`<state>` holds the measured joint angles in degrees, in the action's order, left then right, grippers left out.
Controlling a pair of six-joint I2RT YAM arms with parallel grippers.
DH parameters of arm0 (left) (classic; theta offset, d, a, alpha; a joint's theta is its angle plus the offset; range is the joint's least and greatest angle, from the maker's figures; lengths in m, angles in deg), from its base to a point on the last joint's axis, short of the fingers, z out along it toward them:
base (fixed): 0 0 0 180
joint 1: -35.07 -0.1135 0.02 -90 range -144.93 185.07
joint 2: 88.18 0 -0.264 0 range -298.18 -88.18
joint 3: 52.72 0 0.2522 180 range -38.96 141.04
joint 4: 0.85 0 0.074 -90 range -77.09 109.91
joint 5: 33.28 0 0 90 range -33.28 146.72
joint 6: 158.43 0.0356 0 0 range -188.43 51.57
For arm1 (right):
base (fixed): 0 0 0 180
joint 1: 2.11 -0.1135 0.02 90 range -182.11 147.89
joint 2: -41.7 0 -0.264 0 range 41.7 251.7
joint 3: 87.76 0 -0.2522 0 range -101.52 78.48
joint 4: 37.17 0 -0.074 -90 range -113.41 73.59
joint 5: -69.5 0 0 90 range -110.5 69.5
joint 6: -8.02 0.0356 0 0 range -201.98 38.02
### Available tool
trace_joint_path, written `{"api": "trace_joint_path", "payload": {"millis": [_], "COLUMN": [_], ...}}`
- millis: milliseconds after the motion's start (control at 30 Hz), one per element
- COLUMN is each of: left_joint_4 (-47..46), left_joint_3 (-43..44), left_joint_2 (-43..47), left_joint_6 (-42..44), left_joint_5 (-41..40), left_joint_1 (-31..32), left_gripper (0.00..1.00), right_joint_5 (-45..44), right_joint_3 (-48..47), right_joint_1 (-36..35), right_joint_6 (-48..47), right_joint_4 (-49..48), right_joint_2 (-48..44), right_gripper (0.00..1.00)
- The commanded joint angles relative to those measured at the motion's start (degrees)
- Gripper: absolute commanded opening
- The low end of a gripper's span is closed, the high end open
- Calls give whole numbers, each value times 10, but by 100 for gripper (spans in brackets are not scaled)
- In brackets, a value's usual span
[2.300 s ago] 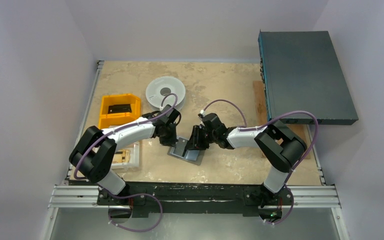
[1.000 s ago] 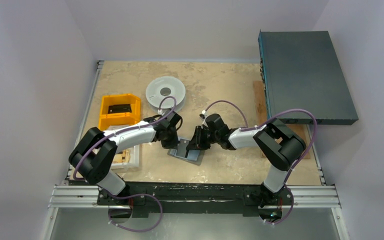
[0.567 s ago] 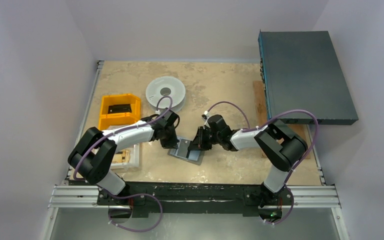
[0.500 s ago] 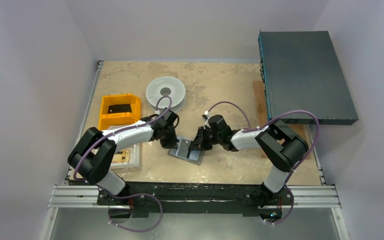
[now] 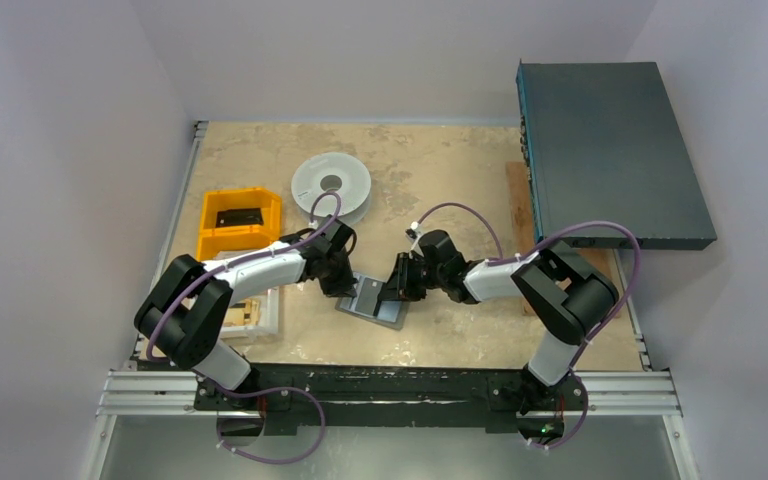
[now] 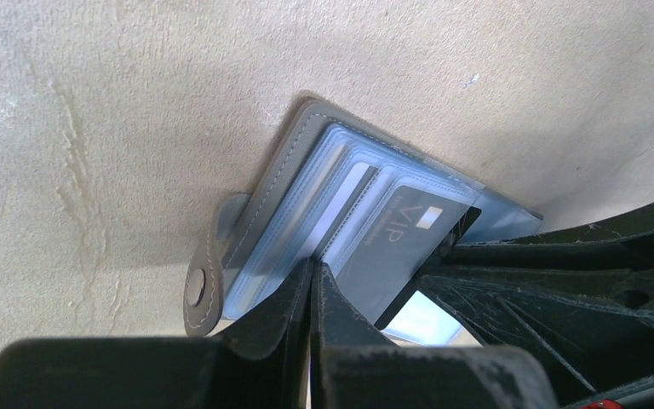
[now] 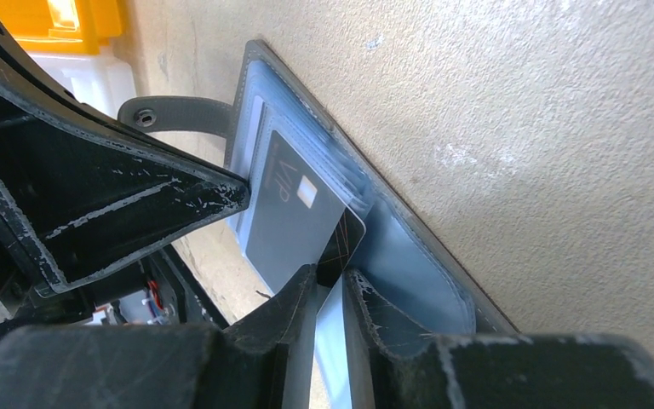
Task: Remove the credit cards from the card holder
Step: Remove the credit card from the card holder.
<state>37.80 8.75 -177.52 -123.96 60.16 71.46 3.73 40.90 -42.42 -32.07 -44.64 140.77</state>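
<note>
While pressing the fully closed, empty left fingers (image 6: 317,277) onto the card holder (image 6: 264,196), straddling a corner of the dark VIP card (image 7: 294,213) with slightly parted right fingers (image 7: 311,285).

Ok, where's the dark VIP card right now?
Right wrist view, centre: the VIP card lies askew on the open card holder, one corner at the right gripper tips.

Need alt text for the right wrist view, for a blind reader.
A dark VIP card pokes out of the clear sleeves of an open card holder, its corner between the fingertips of the right end effector. The left end effector, shut, rests its tip on the holder; a yellow bin shows top left.
</note>
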Motion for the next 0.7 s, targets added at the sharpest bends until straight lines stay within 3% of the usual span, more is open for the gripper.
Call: {"api": "trace_joint_path", "payload": {"millis": [0, 233, 667], "left_joint_4": [3, 10, 12], "left_joint_3": [-31, -30, -48], "left_joint_2": [-40, -36, -19], "left_joint_6": [-6, -5, -4], "left_joint_5": [-5, -10, -12], "left_joint_1": [5, 0, -24], "left_gripper": [0, 0, 0], "right_joint_5": [-4, -32, -84], "right_joint_3": [10, 6, 19], "right_joint_1": [5, 5, 12], "right_joint_6": [-4, -29, -66], "right_joint_4": [1, 54, 131], "right_joint_2": [19, 7, -21], "right_gripper": [15, 0, 0]}}
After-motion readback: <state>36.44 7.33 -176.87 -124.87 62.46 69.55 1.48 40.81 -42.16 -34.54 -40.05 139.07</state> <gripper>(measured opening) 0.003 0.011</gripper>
